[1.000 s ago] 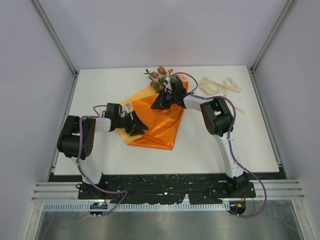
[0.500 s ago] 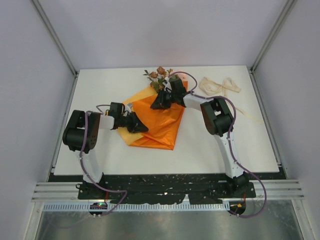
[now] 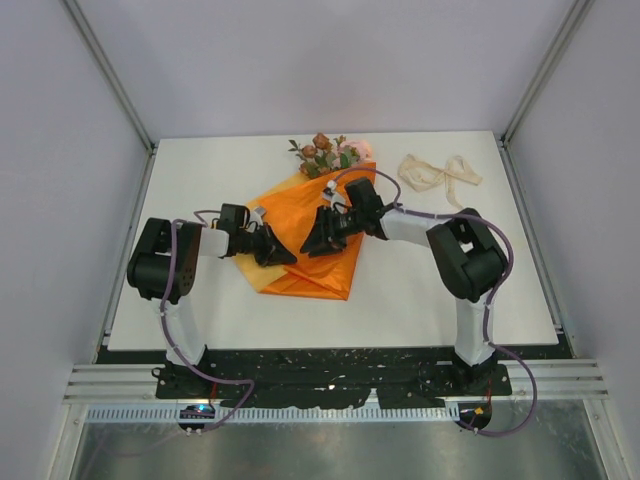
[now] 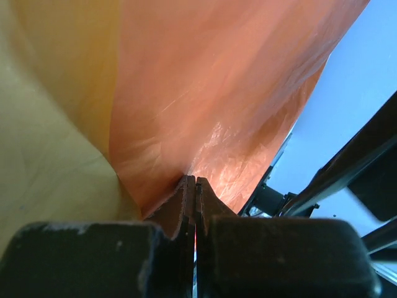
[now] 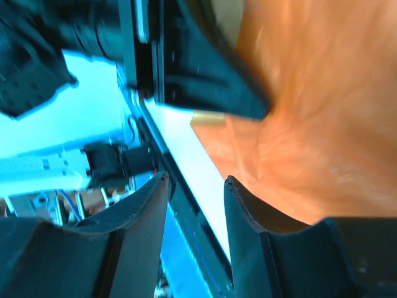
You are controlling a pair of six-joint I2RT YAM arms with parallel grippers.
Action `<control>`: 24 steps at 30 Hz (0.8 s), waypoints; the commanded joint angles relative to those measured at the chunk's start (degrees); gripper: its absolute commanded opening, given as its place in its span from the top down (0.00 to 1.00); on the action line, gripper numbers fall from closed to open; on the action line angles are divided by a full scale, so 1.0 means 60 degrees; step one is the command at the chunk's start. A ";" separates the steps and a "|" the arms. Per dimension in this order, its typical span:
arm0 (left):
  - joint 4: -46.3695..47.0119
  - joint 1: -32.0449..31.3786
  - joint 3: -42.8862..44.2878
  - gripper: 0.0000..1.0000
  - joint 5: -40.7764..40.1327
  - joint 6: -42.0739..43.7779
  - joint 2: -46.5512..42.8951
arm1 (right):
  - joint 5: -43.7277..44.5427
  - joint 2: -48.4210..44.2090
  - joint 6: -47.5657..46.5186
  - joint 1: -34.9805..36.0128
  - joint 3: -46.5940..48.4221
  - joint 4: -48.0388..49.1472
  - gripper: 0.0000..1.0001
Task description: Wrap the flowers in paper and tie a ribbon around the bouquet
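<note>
The left gripper (image 3: 278, 250) is clamped shut on a fold at the left edge of the orange paper (image 3: 312, 275). The right gripper (image 3: 318, 240) hovers over the sheet's middle, jaws parted and empty. The flowers (image 3: 322, 152) stick out past its far corner. The ribbon (image 3: 438, 172) lies well apart to the right, on the white table (image 3: 200, 180).

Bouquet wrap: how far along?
Done: the pink and rust-brown flowers lie in the crinkly orange paper sheet, partly folded over their stems. In hand: left hand shut on the paper's near-left edge, right hand open over it. Left: finish wrapping, tie the cream fabric ribbon, untouched at far right.
</note>
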 commanded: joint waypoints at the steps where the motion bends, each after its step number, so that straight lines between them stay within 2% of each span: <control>1: -0.0627 0.0029 0.0005 1.00 -0.0902 0.0283 0.0227 | -0.0623 -0.0150 0.0085 0.0690 -0.1030 0.0187 0.55; 7: -0.0540 0.0088 -0.0082 1.00 -0.0946 0.0312 0.0140 | -0.0521 0.0933 -0.0309 0.0618 -0.1602 -0.0133 0.62; 12: -0.0191 0.0132 -0.0184 1.00 -0.0786 0.0284 0.0067 | -0.0068 0.1783 -0.0911 0.0574 -0.1369 -0.0852 0.65; 13: 0.0087 0.0161 -0.0272 0.97 -0.0640 0.0225 -0.0050 | -0.0023 0.1843 -0.0926 0.0559 -0.1310 -0.0954 0.66; 14: 0.0322 0.0219 -0.0331 0.89 -0.0537 0.0181 -0.0298 | 0.0050 0.1945 -0.1013 0.0530 -0.1266 -0.0999 0.67; 15: 0.0571 0.0307 -0.0448 0.75 -0.0449 0.0108 -0.0750 | 0.0094 0.1975 -0.1014 0.0515 -0.1208 -0.1130 0.67; 18: 0.0911 0.1182 -0.1032 0.53 -0.0550 -0.0404 -0.2171 | 0.0313 0.2136 -0.1145 0.0500 -0.1105 -0.1350 0.70; 20: 0.0256 0.2220 -0.1413 0.45 -0.0958 -0.0348 -0.3007 | 0.0314 0.2224 -0.1160 0.0471 -0.1076 -0.1409 0.71; 24: -0.1357 0.3995 -0.2029 0.36 -0.1603 -0.0025 -0.3931 | 0.0285 0.2224 -0.1204 0.0471 -0.1002 -0.1468 0.72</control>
